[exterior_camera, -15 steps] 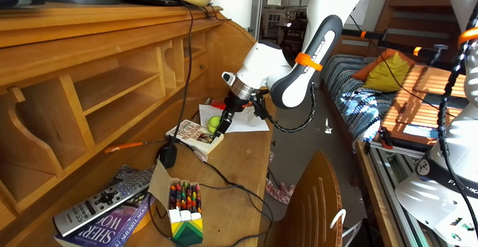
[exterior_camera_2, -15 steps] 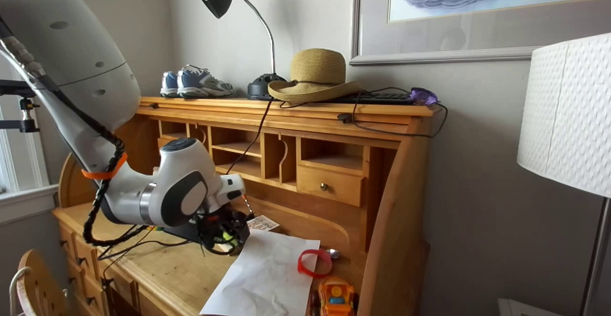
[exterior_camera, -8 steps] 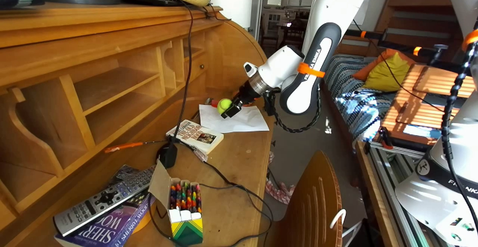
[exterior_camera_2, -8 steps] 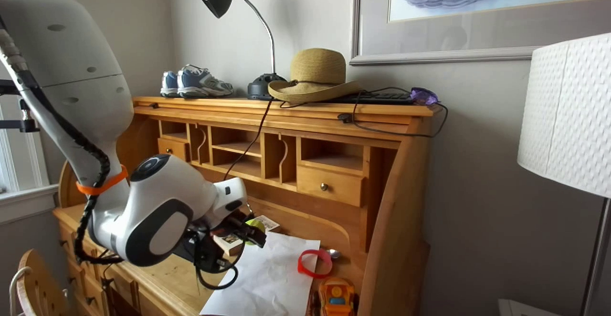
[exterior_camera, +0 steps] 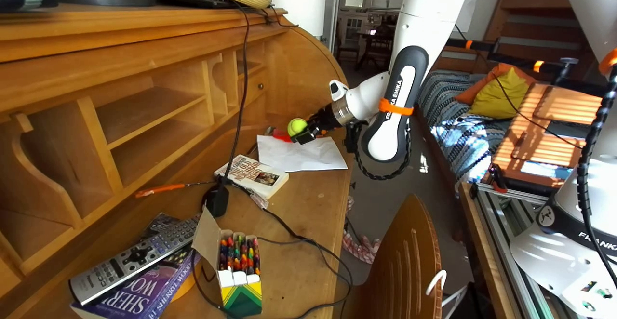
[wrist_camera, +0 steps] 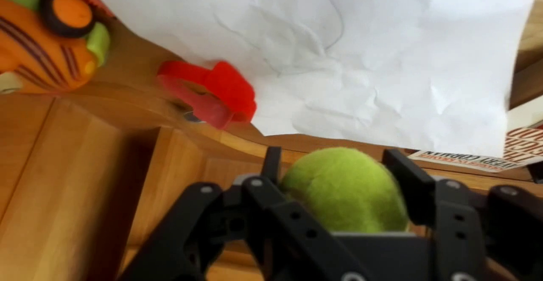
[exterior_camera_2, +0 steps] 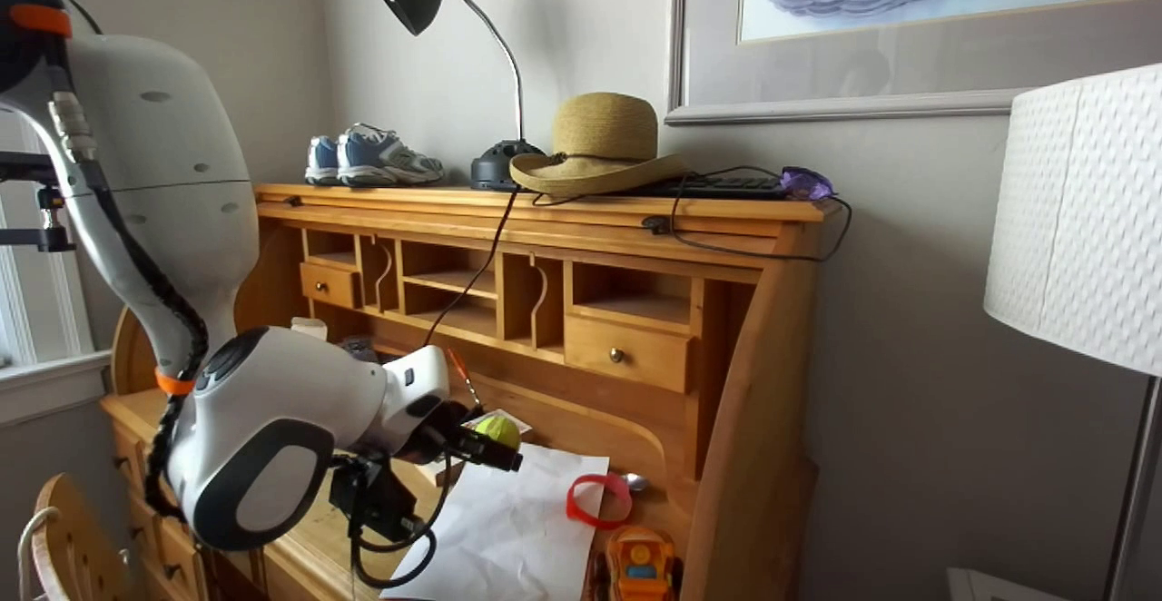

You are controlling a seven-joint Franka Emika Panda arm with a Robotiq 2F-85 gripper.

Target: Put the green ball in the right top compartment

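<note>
In an exterior view, the green ball (exterior_camera: 297, 126) and gripper (wrist_camera: 333, 158) now higher and away from the book (exterior_camera: 253, 170), gripper tipped more sideways, robot arm (exterior_camera: 397, 92) bent lower, more book cover showing.

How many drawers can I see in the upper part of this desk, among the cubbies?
2, in an exterior view: the left drawer, under an open cubby, and the right drawer, under the right top compartment. The arm may hide others.
</note>
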